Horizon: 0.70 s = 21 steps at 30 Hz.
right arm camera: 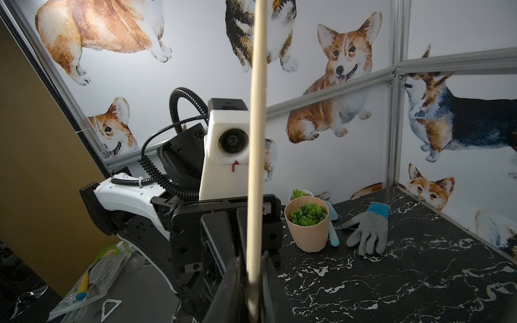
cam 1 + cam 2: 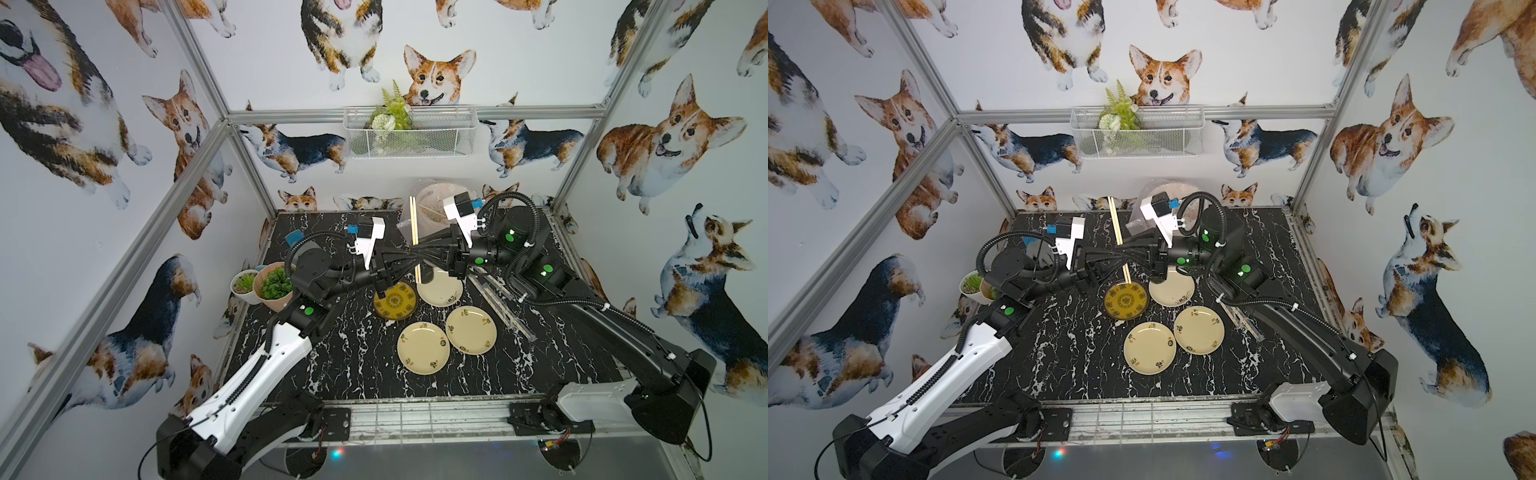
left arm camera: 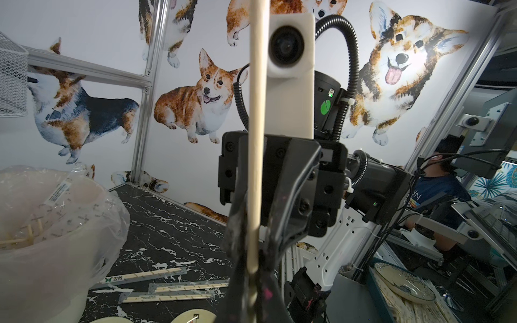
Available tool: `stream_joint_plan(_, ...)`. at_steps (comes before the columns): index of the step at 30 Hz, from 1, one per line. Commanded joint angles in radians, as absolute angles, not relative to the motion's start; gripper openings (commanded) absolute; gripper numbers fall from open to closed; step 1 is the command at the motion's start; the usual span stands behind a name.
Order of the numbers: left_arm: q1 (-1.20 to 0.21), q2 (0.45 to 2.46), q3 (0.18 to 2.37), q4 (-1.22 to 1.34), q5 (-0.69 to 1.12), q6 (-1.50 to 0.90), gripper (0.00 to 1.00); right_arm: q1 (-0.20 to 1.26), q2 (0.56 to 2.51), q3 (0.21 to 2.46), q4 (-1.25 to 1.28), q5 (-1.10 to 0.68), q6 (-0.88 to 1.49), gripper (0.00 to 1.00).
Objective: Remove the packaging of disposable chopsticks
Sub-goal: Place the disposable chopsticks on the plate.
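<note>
Arms meet mid-table; left tool grips chopsticks; right tool opposite.

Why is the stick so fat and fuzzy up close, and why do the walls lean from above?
Wrist views: the chopstick sits by each lens, so it looks thick and soft-edged. Left wrist view: the plastic bag glints. Both top views: the wide lens splays the frame posts outward.

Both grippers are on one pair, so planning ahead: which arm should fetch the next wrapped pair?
Right. The wrapped pairs lie beside the right arm, far from the left gripper, which is shut on the chopsticks and could hold them alone.
</note>
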<state>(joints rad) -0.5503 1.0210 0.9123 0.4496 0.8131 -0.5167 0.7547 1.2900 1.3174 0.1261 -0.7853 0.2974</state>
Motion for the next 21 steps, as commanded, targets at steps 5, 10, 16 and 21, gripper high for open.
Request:
stream_joint_plan(5, -0.549, 1.023, 0.92, 0.469, 0.844, -0.517, 0.0, 0.756, 1.301, 1.327, 0.165, -0.814, 0.334, 0.16)
stream_joint_plan(10, -0.551, 1.036, 0.925, 0.468, 0.859, -0.519, 0.0, 0.756, 1.313, 1.342, 0.169, -0.812, 0.351, 0.04)
stream_joint_plan(16, -0.551, 1.039, 0.929, 0.449, 0.831, -0.503, 0.0, 0.756, 1.314, 1.351, 0.15, -0.75, 0.349, 0.0)
stream_joint_plan(21, -0.551, 1.03, 0.933, 0.424, 0.797, -0.482, 0.26, 0.757, 1.315, 1.36, 0.135, -0.721, 0.353, 0.0)
